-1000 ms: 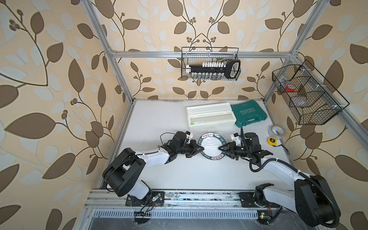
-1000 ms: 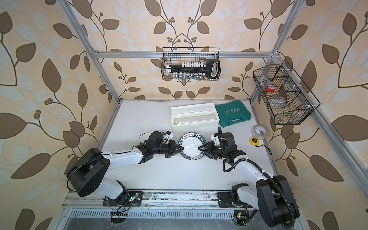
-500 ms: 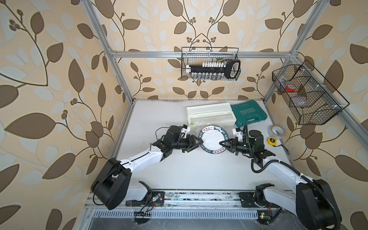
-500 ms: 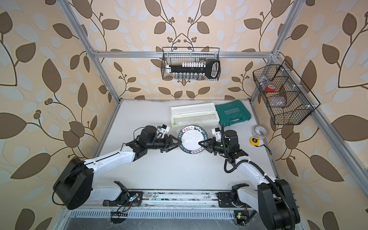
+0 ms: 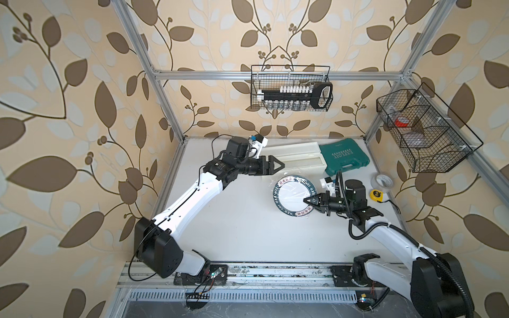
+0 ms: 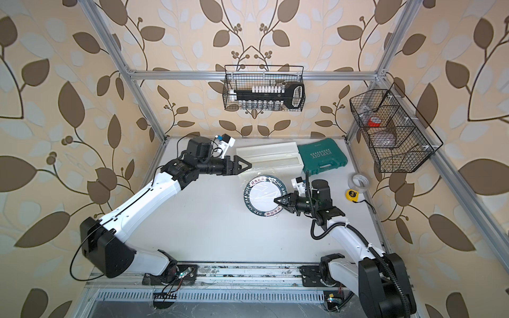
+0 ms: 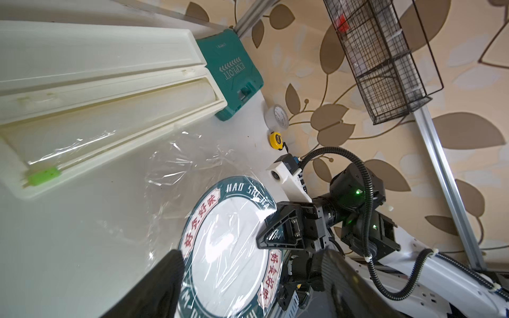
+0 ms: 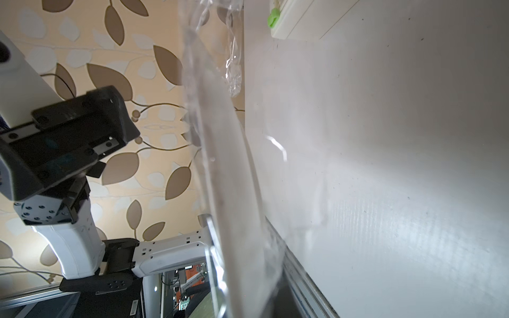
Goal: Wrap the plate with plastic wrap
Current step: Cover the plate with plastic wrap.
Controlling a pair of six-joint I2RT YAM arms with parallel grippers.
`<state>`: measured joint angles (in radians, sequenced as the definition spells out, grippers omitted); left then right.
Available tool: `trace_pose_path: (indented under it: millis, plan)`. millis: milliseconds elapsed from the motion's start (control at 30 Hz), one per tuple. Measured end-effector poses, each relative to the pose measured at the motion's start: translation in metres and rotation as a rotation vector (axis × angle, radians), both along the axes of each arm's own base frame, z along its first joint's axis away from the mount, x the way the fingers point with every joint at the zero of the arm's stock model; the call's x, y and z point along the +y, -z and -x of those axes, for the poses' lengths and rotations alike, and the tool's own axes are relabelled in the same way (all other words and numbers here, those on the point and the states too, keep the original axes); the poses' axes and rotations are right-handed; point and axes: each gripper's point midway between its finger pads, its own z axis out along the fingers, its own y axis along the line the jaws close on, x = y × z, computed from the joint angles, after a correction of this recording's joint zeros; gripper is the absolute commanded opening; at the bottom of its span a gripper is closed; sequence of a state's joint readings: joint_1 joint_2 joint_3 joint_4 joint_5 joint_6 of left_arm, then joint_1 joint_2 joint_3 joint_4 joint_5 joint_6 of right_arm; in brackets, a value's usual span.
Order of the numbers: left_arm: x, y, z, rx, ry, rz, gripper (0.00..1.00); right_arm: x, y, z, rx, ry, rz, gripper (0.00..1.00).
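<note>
Currently the right gripper (image 5: pixel 308 200) clamps the rim of the plate (image 5: pixel 290 192), tilting it off the table, presumably so the plastic wrap (image 7: pixel 176 162) tucks underneath; the left gripper (image 5: pixel 281 165) stands open near the dispenser box (image 5: pixel 298 157).

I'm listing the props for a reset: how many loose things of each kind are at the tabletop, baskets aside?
Round dark-rimmed plate: 1
Transparent crinkly plastic wrap sheet: 1
Long white dispenser box: 1
Green plastic tool case: 1
Clear tape roll: 1
Yellow tape measure: 1
Total: 6
</note>
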<state>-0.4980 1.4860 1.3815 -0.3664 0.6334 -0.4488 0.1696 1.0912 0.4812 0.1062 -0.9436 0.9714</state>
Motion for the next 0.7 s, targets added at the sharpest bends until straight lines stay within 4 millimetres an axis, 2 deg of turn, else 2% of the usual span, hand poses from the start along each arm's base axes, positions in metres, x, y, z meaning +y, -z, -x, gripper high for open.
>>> trace_pose_path:
  millis: [133, 233, 333, 500, 700]
  plan:
    - [-0.022, 0.038, -0.010, 0.064, 0.087, -0.066, 0.79, 0.002, -0.010, 0.001, -0.029, -0.022, -0.004, 0.00]
    - [-0.024, 0.065, -0.008, 0.131, 0.119, -0.101, 0.79, 0.002, -0.014, 0.002, -0.042, -0.030, -0.007, 0.00]
    - [-0.026, 0.069, -0.004, 0.155, 0.143, -0.098, 0.78, 0.003, -0.016, 0.002, -0.046, -0.032, -0.011, 0.00]
    - [-0.033, 0.066, 0.003, 0.176, 0.184, -0.030, 0.69, 0.003, -0.019, 0.000, -0.051, -0.026, -0.019, 0.00]
    - [-0.031, 0.100, 0.031, 0.334, 0.180, 0.085, 0.62, 0.001, -0.030, -0.012, -0.070, 0.027, -0.047, 0.00]
